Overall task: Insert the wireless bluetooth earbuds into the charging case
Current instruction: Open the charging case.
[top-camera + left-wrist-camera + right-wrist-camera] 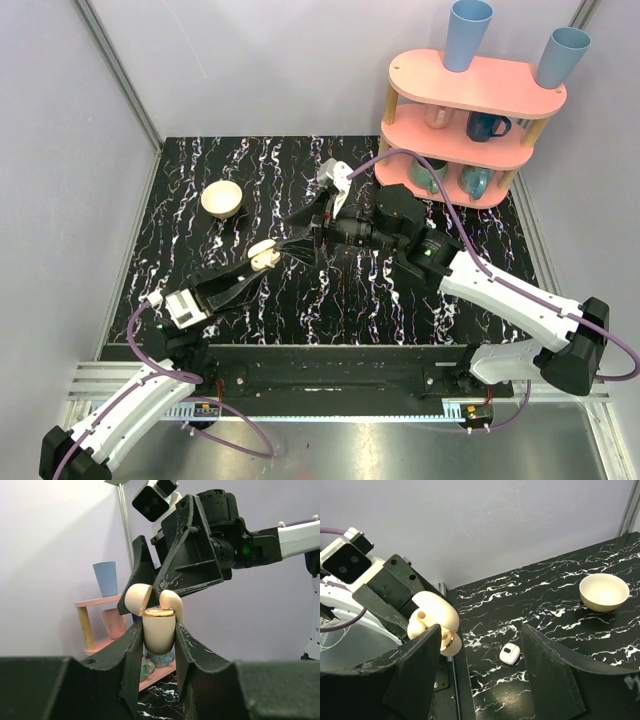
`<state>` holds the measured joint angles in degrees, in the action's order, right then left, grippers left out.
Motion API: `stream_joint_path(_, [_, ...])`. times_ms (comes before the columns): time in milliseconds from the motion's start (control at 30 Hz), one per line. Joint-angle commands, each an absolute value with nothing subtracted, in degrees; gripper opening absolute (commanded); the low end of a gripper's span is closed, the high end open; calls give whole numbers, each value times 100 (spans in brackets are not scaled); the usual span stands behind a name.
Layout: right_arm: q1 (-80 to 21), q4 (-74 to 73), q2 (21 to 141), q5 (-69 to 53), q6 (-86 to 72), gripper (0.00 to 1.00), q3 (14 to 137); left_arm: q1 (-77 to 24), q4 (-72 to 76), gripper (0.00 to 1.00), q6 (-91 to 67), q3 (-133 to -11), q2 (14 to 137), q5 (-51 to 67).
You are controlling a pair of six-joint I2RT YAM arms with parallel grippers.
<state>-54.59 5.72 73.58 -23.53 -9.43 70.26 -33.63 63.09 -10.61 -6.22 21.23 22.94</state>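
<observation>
My left gripper point(262, 258) point(159, 630) is shut on the cream charging case point(159, 632) point(264, 254), held above the table with its gold rim up and its lid point(137, 596) point(437, 611) swung open. A cream earbud point(171, 601) point(421, 621) sticks out of the case's mouth. My right gripper point(292, 236) point(482, 662) reaches in from the right, open. Its near finger point(415, 670) lies against the case and earbud, and nothing sits between its jaws. A small white rounded case point(510, 653) lies on the black marbled table point(555, 605).
A cream bowl point(222, 198) point(603, 591) stands at the back left of the table. A pink three-tier shelf point(470, 110) with mugs and blue cups point(467, 33) fills the back right corner. Grey walls close the left, back and right sides.
</observation>
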Motion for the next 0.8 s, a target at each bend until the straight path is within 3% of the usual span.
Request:
stream_joint_path(0, [-5432, 817, 7435, -2303, -879, 72, 7321, -3375, 6601, 0, -1142, -677, 2118, 2584])
stream_joint_path(767, [-5432, 888, 7436, -2065, -703, 73, 7365, -3384, 6609, 0, -1160, -642, 2083, 2593])
